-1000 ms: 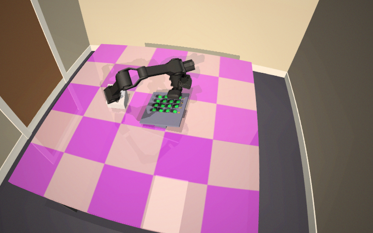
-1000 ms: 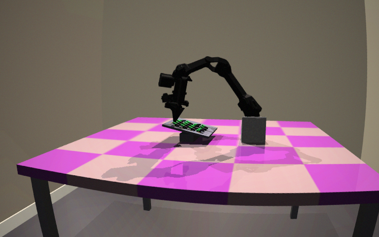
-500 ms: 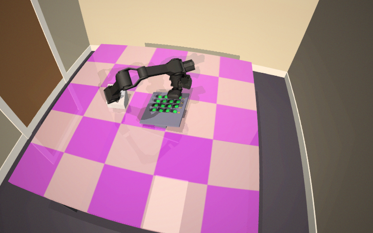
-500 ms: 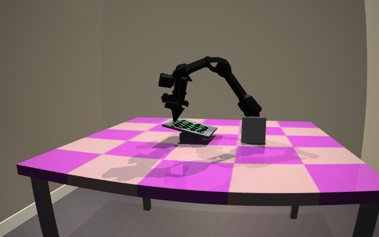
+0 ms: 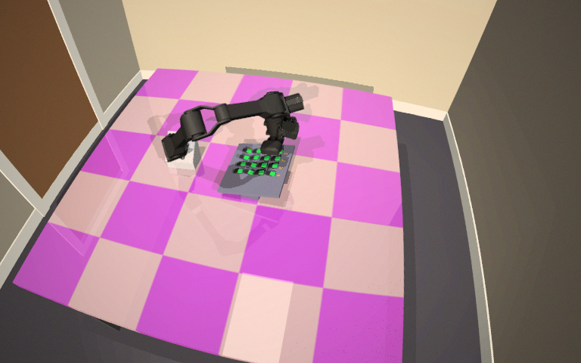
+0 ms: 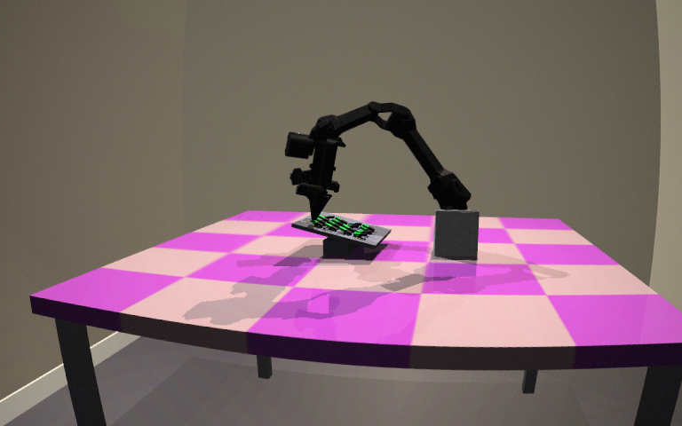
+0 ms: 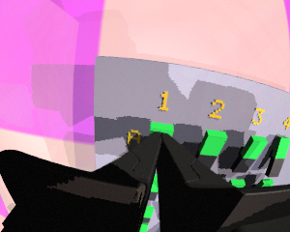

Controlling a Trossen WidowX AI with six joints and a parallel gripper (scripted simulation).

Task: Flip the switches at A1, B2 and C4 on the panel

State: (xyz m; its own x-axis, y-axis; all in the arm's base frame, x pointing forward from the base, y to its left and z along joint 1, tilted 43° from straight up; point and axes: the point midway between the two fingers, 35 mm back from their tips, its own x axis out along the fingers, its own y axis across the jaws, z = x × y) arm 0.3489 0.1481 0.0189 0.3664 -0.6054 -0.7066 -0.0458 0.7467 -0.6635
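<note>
The tilted grey panel [image 5: 257, 186] [image 6: 379, 237] [image 7: 130, 92] bears rows of black switches with green parts. My gripper [image 6: 313, 217] [image 7: 159, 139] is shut and empty, pointing down, with its tips at the near side of switch A1 [image 7: 161, 129]. The tips look in contact with A1 or just above it; the wrist view does not settle which. A1's near end is hidden by the fingers. Switch B2 [image 5: 266, 157] and switch C4 [image 5: 250, 172] are small in the top view, their tilt unclear; the fingers hide them in the wrist view.
Switch A2 [image 7: 214, 142], switch A3 [image 7: 255, 146] and switch A4 [image 7: 281, 147] stand to the right of the fingertips in the wrist view. A dark block [image 6: 336, 248] supports the panel. The arm's base stands on a pale block [image 5: 181, 162] [image 6: 456, 234].
</note>
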